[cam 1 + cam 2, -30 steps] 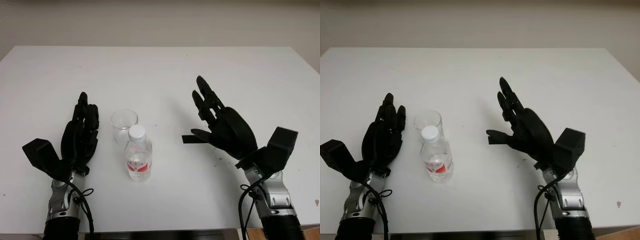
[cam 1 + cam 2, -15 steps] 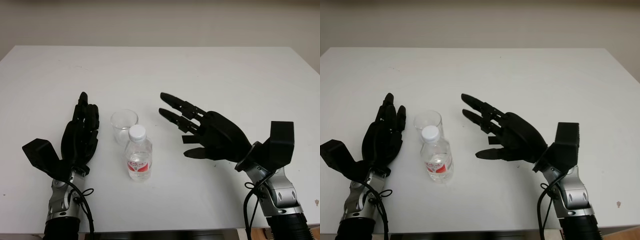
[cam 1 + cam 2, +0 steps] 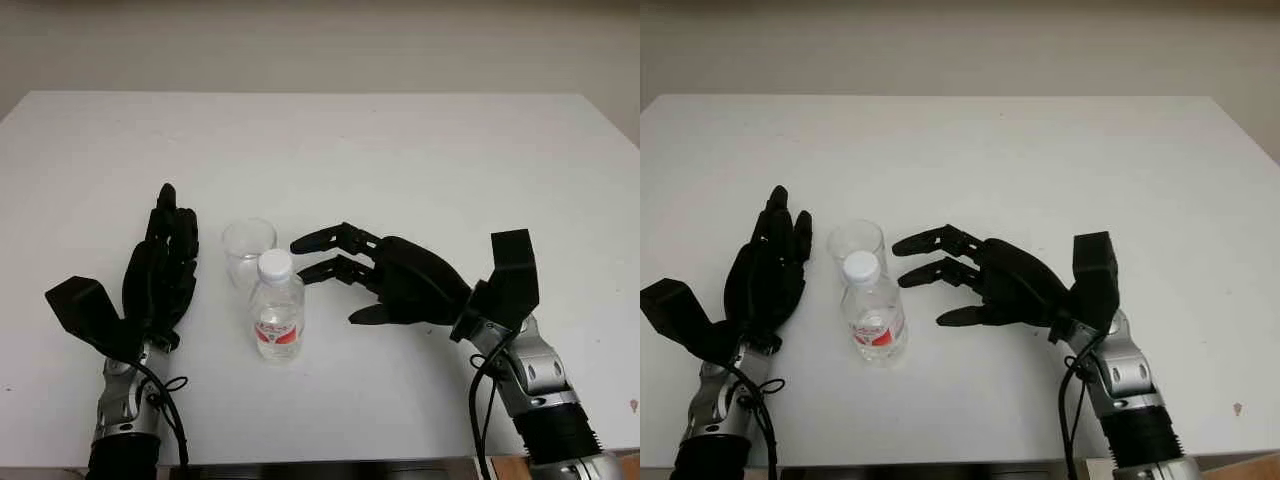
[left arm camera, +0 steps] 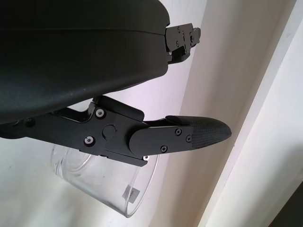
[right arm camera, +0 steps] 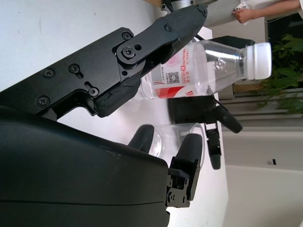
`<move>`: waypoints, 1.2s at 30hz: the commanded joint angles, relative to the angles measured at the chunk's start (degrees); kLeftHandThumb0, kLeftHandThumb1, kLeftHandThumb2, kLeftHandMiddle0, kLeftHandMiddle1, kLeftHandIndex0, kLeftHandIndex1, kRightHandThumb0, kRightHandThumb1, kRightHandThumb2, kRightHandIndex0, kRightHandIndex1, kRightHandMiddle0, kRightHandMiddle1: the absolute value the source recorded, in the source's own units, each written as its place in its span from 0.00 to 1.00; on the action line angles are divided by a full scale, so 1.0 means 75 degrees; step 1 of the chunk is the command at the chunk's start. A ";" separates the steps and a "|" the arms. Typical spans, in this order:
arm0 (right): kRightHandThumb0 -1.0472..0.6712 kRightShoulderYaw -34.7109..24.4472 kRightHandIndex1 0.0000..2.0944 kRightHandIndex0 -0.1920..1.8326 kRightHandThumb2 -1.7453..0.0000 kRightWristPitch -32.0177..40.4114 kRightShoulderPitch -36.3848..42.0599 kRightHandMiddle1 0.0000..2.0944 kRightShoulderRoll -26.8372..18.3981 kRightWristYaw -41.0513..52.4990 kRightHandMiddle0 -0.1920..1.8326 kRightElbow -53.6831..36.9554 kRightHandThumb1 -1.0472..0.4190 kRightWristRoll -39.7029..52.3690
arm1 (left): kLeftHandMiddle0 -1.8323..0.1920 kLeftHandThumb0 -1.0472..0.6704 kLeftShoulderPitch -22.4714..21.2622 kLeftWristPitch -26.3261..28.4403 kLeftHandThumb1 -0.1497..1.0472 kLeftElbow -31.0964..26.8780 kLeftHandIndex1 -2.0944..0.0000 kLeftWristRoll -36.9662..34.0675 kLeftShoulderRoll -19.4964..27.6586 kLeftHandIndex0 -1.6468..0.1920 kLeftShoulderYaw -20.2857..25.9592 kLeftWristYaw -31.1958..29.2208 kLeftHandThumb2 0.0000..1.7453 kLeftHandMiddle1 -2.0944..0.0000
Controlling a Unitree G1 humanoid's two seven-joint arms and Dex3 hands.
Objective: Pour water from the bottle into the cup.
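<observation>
A small clear plastic bottle [image 3: 277, 318] with a white cap and red label stands upright on the white table [image 3: 420, 150], hiding the near base of the clear plastic cup [image 3: 248, 250] just behind it. The right hand [image 3: 395, 280] hovers beside the bottle, open and holding nothing, fingertips near the cap but apart; the left hand [image 3: 160, 275] sits open beside the cup.

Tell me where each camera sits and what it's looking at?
Left eye view: on the head, looking down at the table, both arms showing.
Right eye view: beside it, same scene.
Left wrist view: at the open left hand, looking at the cup.
Right wrist view: at the open right hand, looking at the bottle.
Every view shows the cup.
</observation>
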 commanded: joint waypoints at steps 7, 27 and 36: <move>0.14 0.0043 0.78 0.17 0.97 -0.0419 -0.0853 0.71 0.0082 0.0573 0.11 0.1332 0.19 -0.0198 | 0.98 0.19 -0.0122 0.0034 1.00 0.0012 0.97 0.0028 -0.0008 0.97 0.0004 0.0096 0.24 0.97; 0.13 0.0185 0.62 0.17 0.97 -0.0690 -0.1685 0.62 0.0281 0.1189 0.13 0.2001 0.21 -0.0590 | 0.98 0.19 -0.0225 -0.0103 1.00 0.0079 0.98 0.0057 0.0014 0.97 0.0028 0.0098 0.24 0.97; 0.12 0.0246 0.57 0.19 0.97 -0.0727 -0.1870 0.60 0.0298 0.1362 0.14 0.2080 0.21 -0.0648 | 0.97 0.19 -0.0278 -0.0201 1.00 0.0140 0.97 0.0090 -0.0007 0.97 0.0037 0.0145 0.23 0.97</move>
